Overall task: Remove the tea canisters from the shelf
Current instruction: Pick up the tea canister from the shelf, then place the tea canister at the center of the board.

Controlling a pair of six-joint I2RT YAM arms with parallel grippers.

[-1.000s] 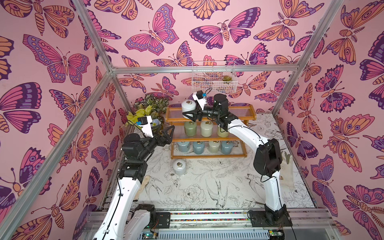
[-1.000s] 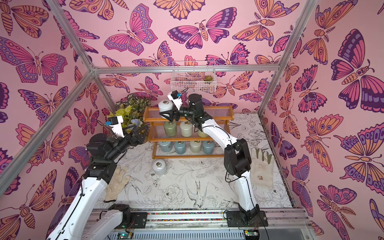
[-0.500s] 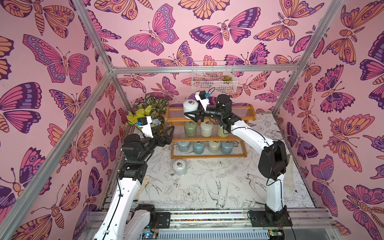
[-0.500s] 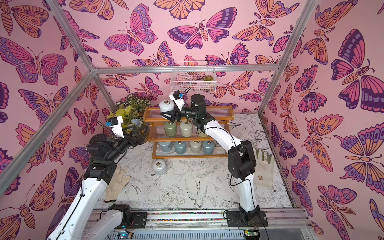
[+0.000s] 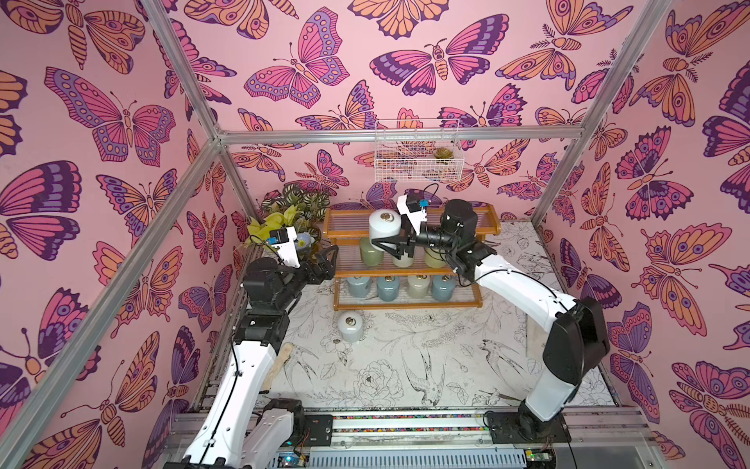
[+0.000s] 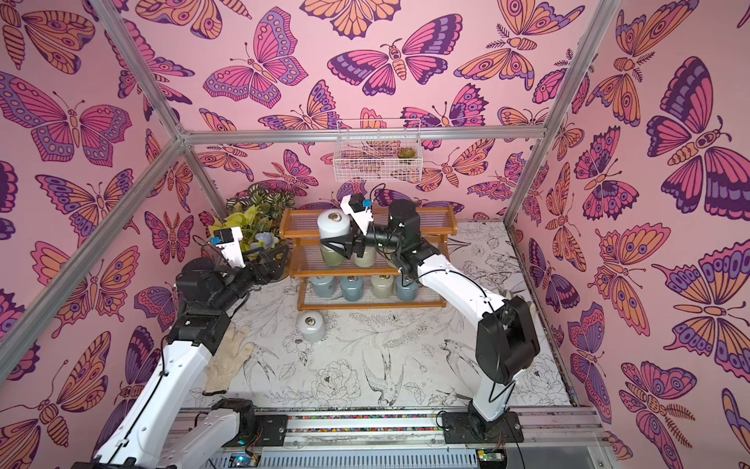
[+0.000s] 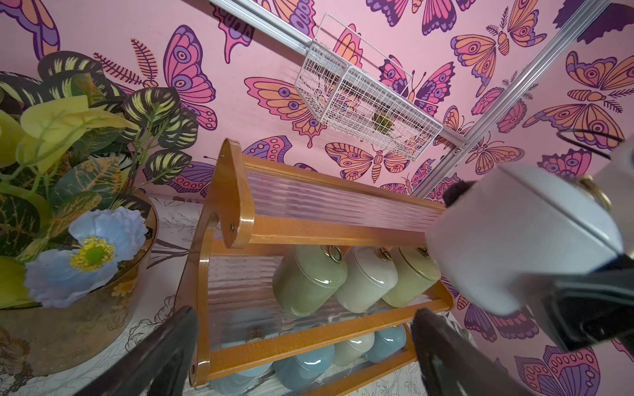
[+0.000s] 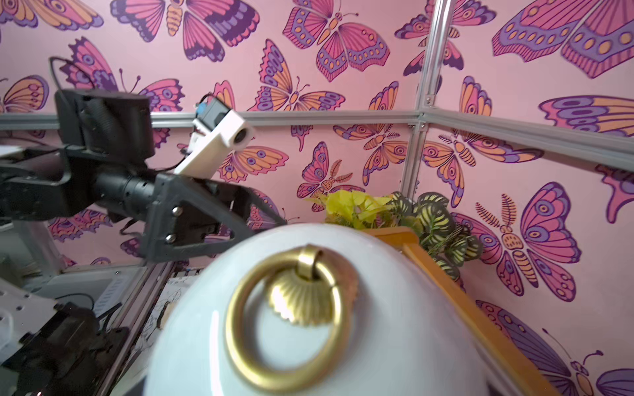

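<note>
Tea canisters (image 5: 386, 287) stand on the shelf (image 5: 410, 305), four along the bottom tier and three on the middle one. Farthest left, the left gripper (image 5: 330, 262) hangs just off the shelf's left end, beside the vase of flowers (image 5: 280, 221). Its jaws are spread and empty, and it is nearest the sage green canister (image 5: 370, 251). In front of the shelf a white canister (image 5: 350, 326) stands upright on the mat (image 5: 406, 365), apart from everything else.

Next comes the held canister (image 5: 383, 228), glossy white, with its domed lid and brass ring pull uppermost. Its long axis is upright, out in front of the left half of the bare top tier. It is clear of the slats. The right gripper (image 5: 387, 243) reaches in level from the canister's right and is clenched on its lower body. Free mat lies forward of the shelf, toward the robot, so the carry is probably out and down, keeping the canister upright.
</note>
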